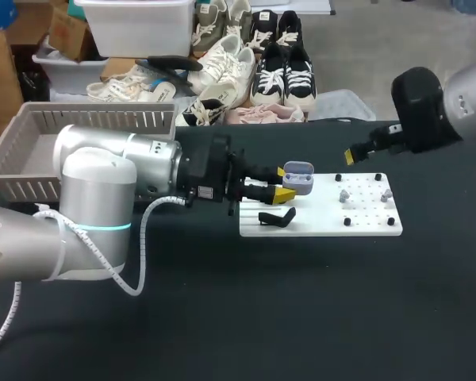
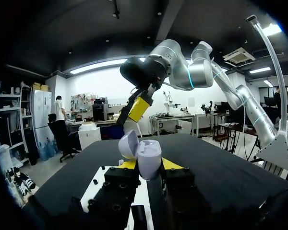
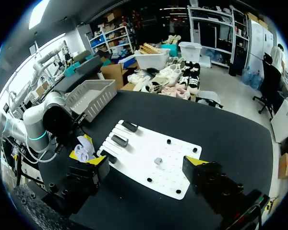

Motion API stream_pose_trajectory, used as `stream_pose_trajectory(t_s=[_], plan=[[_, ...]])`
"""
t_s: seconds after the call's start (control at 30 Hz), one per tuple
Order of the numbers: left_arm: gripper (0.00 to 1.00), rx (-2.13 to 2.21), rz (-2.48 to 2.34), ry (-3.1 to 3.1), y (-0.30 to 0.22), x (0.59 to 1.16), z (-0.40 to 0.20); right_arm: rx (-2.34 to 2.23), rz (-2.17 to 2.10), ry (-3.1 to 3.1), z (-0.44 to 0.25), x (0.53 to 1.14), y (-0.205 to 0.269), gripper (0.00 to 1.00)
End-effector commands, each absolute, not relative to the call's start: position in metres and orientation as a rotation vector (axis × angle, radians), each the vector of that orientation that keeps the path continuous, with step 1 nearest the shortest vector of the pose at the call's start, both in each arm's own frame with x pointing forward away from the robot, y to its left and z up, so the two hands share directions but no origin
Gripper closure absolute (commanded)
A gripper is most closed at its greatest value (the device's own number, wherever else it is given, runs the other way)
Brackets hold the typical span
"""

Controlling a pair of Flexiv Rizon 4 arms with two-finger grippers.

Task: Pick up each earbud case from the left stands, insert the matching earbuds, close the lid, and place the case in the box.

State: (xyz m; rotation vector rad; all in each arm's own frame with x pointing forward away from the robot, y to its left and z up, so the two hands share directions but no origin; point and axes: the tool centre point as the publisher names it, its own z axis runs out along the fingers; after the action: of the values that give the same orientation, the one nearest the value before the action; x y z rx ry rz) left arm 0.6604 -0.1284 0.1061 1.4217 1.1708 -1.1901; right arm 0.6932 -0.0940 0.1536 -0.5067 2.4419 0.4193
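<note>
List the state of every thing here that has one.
earbud case: lid open, gripped from both sides.
left gripper: fingers shut on the earbud case.
right gripper: fingers open, holding nothing.
earbuds: loose on the white board, outside the case.

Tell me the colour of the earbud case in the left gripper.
The earbud case is pale lavender-grey, lid open; clearest in the left wrist view.
</note>
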Motion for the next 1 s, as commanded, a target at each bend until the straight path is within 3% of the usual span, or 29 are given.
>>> stream_pose_trajectory(t_s=[0.03, 0.83, 1.0], plan=[[1.00, 1.414, -1.190, 1.165, -0.126, 0.659, 0.104, -0.368, -0.048, 2.453, 0.147, 0.690, -0.108, 0.00], [1.00, 1.401, -1.178, 1.188, -0.124, 0.659, 0.102, -0.417, -0.541, 2.640, 0.079, 0.713, -0.158, 0.00], [1.00, 1.401, -1.178, 1.188, -0.124, 0.659, 0.102, -0.420, -0.541, 2.672, 0.070, 0.715, -0.159, 0.14]])
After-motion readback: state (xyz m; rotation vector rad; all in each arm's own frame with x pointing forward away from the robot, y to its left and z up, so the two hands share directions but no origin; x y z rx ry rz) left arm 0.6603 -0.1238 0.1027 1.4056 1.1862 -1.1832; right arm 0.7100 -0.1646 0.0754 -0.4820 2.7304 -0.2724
